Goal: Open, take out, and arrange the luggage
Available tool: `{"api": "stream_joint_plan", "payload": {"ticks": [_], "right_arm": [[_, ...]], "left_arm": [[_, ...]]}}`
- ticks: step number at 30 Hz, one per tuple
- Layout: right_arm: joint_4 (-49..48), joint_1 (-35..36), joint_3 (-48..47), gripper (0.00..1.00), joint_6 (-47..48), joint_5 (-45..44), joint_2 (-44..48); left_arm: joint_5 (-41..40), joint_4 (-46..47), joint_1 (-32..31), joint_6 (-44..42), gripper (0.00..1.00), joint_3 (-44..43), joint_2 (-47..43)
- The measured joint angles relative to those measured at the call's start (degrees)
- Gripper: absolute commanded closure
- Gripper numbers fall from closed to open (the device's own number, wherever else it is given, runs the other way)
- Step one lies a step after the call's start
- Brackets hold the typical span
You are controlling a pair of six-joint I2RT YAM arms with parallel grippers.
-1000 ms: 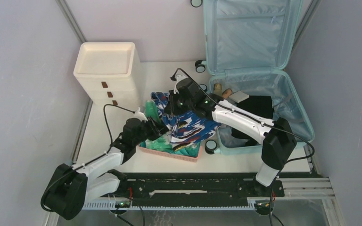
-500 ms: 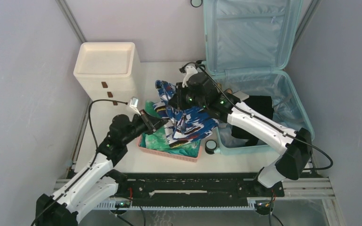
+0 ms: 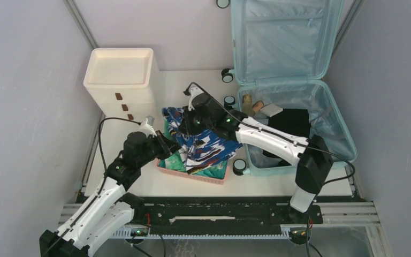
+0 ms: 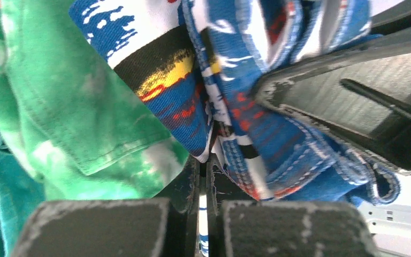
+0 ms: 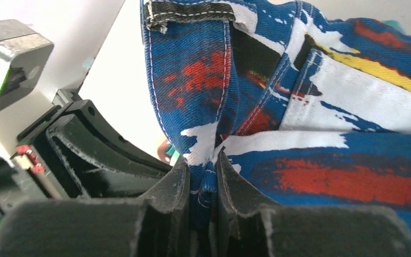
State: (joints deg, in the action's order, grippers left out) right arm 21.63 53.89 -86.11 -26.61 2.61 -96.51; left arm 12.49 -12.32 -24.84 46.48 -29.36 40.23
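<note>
Left arm (image 3: 99, 195) and right arm (image 3: 270, 136): white shells, black joints, black cables.

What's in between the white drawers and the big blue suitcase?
In the top view: a pink basket of green clothes, with a blue patterned garment above it, pinched by the left gripper and the right gripper.

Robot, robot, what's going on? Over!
Left end effector and right end effector both shut on blue patterned garment. Luggage open, black clothing inside. Pink basket underneath.

a cream drawer cabinet (image 3: 120, 80) stands near a pink basket (image 3: 192, 175) holding green cloth (image 4: 59, 107).
</note>
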Motion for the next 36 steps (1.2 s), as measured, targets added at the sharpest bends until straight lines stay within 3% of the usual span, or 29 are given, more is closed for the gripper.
{"api": "stream_joint_plan", "payload": {"ticks": [8, 10, 13, 15, 22, 25, 28, 32, 36], "right_arm": [[-2.6, 1.9, -1.8, 0.85, -0.4, 1.0, -6.8], [-3.0, 2.2, -2.0, 0.73, -0.3, 1.4, -7.7], [-3.3, 2.5, -2.8, 0.37, 0.3, 2.7, -9.6], [-3.3, 2.5, -3.6, 0.25, 1.3, 3.5, -10.8], [0.9, -0.6, -6.2, 0.21, 11.5, 13.4, -9.7], [4.1, -4.7, -5.8, 0.16, 20.6, 25.4, -4.3], [5.3, -10.7, -3.5, 0.15, 26.8, 30.3, 4.4], [5.7, -18.3, 2.4, 0.14, 32.1, 31.3, 12.6], [6.4, -22.9, 8.2, 0.15, 33.5, 29.4, 11.2]], "left_arm": [[-2.5, -4.6, 1.3, -1.0, 1.00, 1.6, -2.8], [-3.3, -5.4, 1.3, -1.0, 1.00, 2.7, -4.5], [-4.5, -5.9, 1.4, -1.0, 1.00, 4.8, -6.8], [-4.9, -5.9, 1.5, -1.0, 1.00, 5.7, -7.1], [-5.9, -6.5, 2.2, -3.0, 1.00, 7.1, -5.2], [-6.0, -7.6, 2.5, -3.8, 1.00, 7.0, -5.9], [-6.2, -9.6, 2.6, -4.9, 1.00, 6.2, -6.2], [-6.3, -11.7, 2.6, -6.2, 1.00, 4.8, -6.1], [-6.3, -12.5, 2.7, -7.1, 1.00, 4.1, -5.1]]}}
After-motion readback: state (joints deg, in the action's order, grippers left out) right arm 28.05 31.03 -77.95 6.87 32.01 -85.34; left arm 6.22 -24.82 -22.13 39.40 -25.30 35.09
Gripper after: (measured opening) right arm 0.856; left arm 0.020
